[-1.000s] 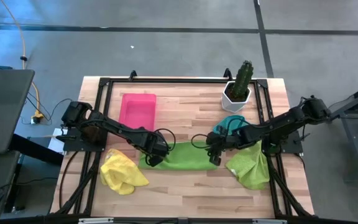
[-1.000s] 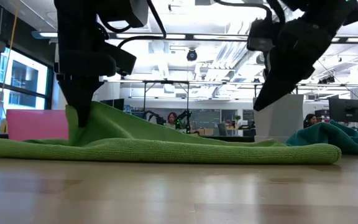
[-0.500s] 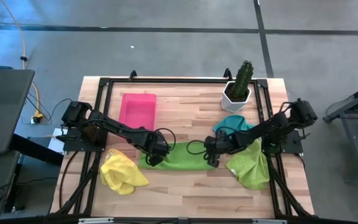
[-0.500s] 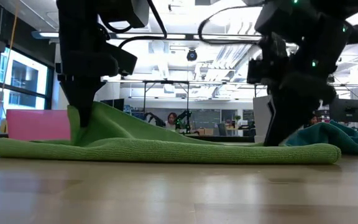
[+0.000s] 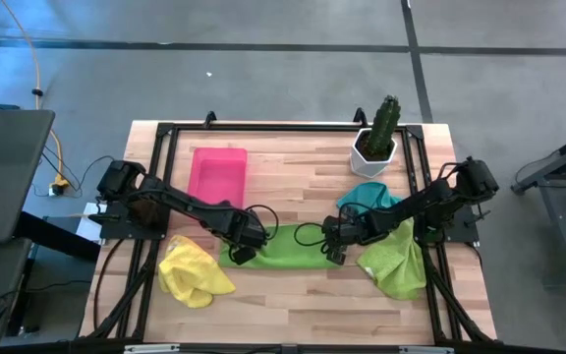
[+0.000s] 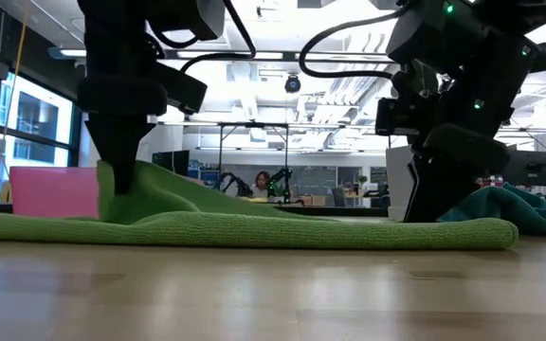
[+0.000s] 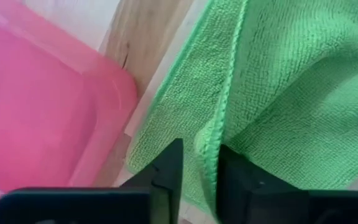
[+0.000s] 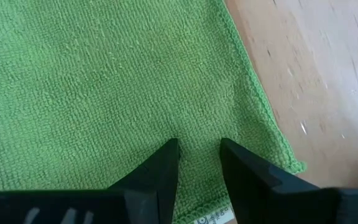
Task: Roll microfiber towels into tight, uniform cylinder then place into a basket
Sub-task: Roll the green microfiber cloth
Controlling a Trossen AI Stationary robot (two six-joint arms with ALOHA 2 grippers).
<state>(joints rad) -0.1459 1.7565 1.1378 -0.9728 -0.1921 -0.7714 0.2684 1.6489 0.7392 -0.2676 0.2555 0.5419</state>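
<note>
Large green towel (image 5: 281, 246) flat mid-table, basket (image 5: 216, 175) just beyond. Left gripper (image 7: 199, 171) straddles raised hem, fingers parted, not clamped. Right gripper (image 8: 197, 158) parted, tips on far end. Pinch both edges level before rolling; keep tension even.

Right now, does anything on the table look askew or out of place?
Only the green towel: its end under the left hand peaks up in a fold instead of lying flat, with the hem between the open fingers. The right hand is open, touching the other end.
</note>
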